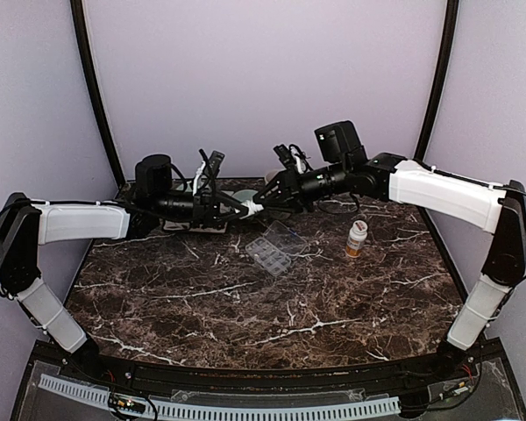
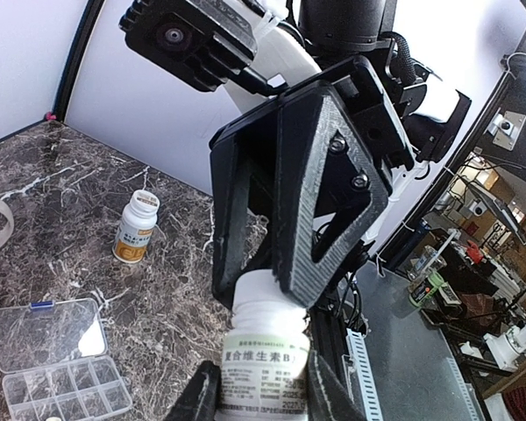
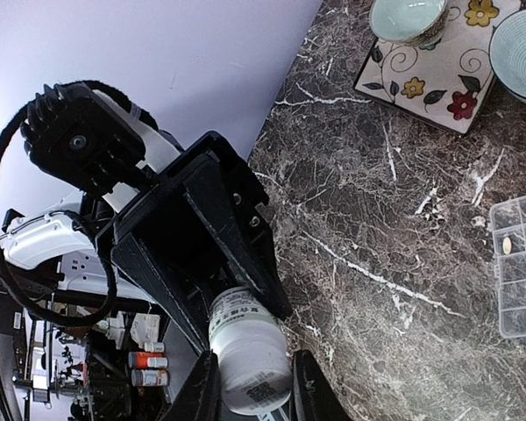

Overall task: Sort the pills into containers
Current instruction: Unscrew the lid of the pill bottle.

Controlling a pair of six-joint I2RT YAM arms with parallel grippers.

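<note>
While the white bottle (image 2: 265, 364) is held in the air in front of the organiser box (image 1: 274, 249), on the side near the arm bases, it is pinched at its labelled body by the left gripper (image 2: 263, 399) and clasped at its plain white end by the right gripper (image 3: 254, 395). Both pairs of fingers are seen pressed against it. The step in hand is judged to be the opening of this bottle. The body should be clamped firmly while the far end is turned about the bottle's own axis, with no sideways pull and the mouth tipped upward, so that nothing is spilled. The box lies flat on the table with its lid swung open. The amber bottle (image 1: 357, 237), right of the box, should be left alone.
</note>
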